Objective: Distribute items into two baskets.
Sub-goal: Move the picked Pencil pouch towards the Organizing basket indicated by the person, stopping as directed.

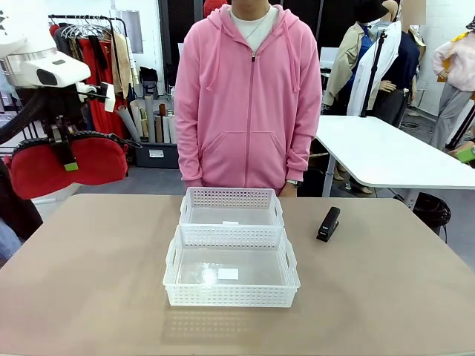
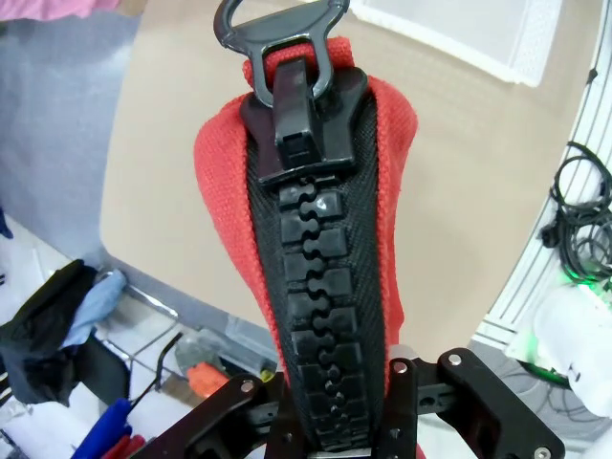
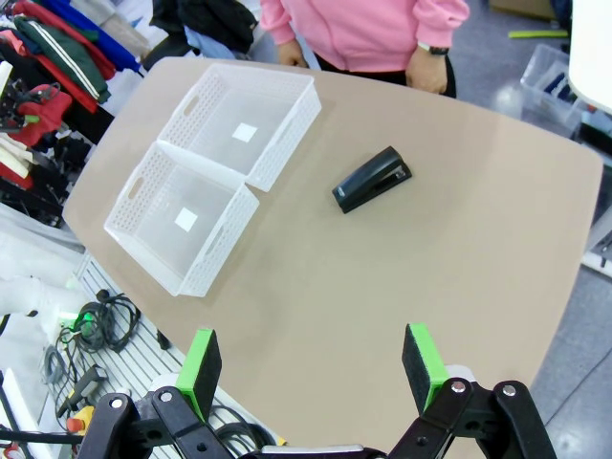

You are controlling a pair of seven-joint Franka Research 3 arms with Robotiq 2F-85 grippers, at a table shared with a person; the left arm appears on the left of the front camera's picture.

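Observation:
The red zip pouch (image 1: 96, 167) hangs high above the table's left edge, with my left gripper (image 1: 68, 159) shut on it. In the left wrist view the pouch (image 2: 220, 191) rises from between my left gripper's (image 2: 335, 406) fingers, its black zipper facing the camera. Two white lattice baskets stand end to end at mid-table: the far basket (image 1: 231, 197) and the near basket (image 1: 230, 295), both with nothing inside. A black stapler (image 1: 328, 224) lies right of the far basket. My right gripper (image 3: 311, 368) is open high above the table, with the stapler (image 3: 373, 179) and both baskets (image 3: 287, 153) (image 3: 225, 253) far below.
A person in a pink hoodie (image 1: 249, 96) stands at the table's far edge behind the baskets, one hand (image 3: 430, 69) near the edge. A clothes rack (image 1: 104, 52) stands behind at the left and a white table (image 1: 386, 152) at the right.

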